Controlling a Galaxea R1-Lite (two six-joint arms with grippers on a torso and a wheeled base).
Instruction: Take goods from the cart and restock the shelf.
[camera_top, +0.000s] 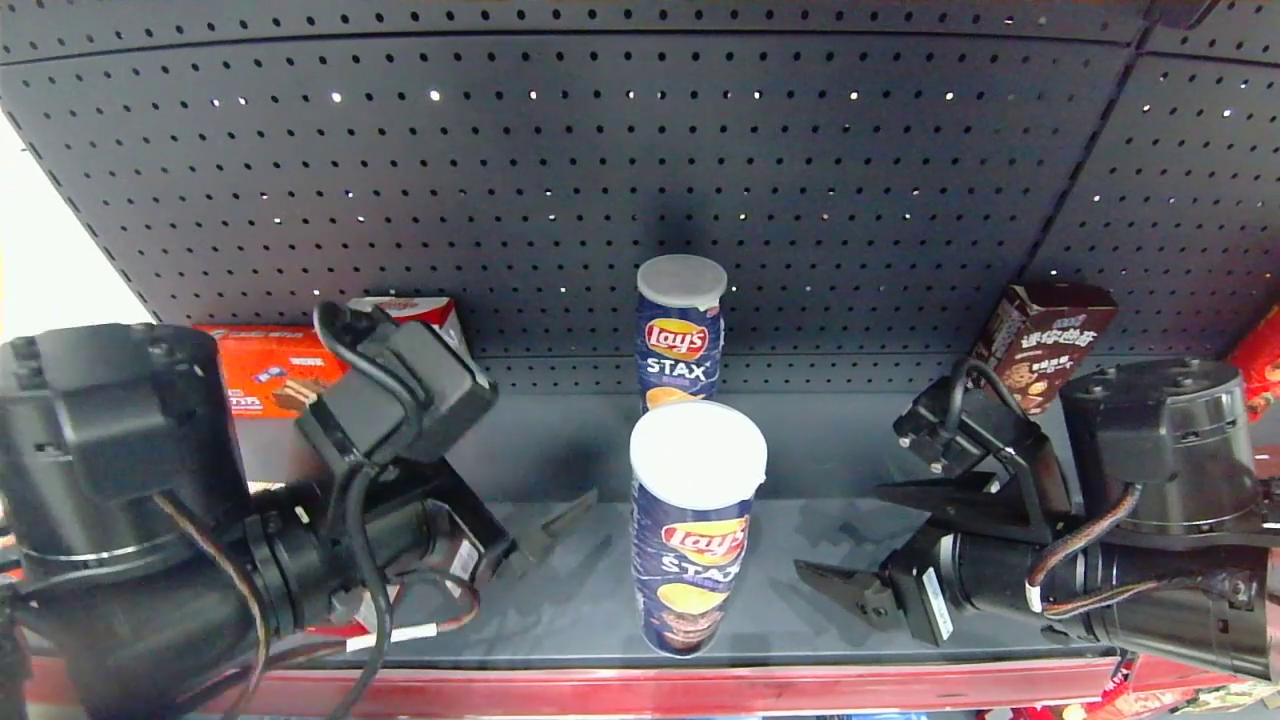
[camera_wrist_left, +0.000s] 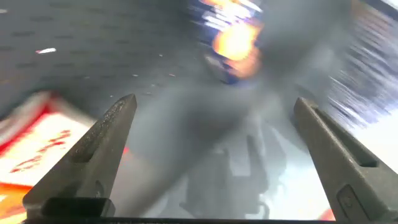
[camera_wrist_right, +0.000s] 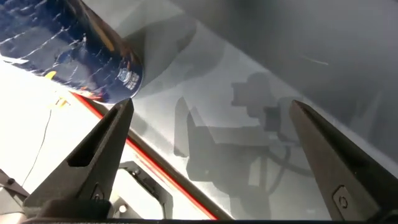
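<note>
Centre frame, near front edge of dark grey metal shelf: tall navy cylindrical chip can with white plastic lid, upright. Behind it, by perforated back panel: second navy can with grey lid, upright. Lower left: left gripper, spread wide, empty; blurred shape ahead probably a can. Lower right: right gripper, equally wide, empty, near front can. Far left: orange-red carton. Upper right: brown carton, tilted.

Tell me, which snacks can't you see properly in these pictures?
Head view: the back chip can has its bottom hidden behind the front chip can.
Head view: the left arm covers part of the orange box; the right arm covers a lower corner of the brown box.
Head view: the red pack is cut off by the right edge.
Left wrist view: the blurred can is too smeared to read.
</note>
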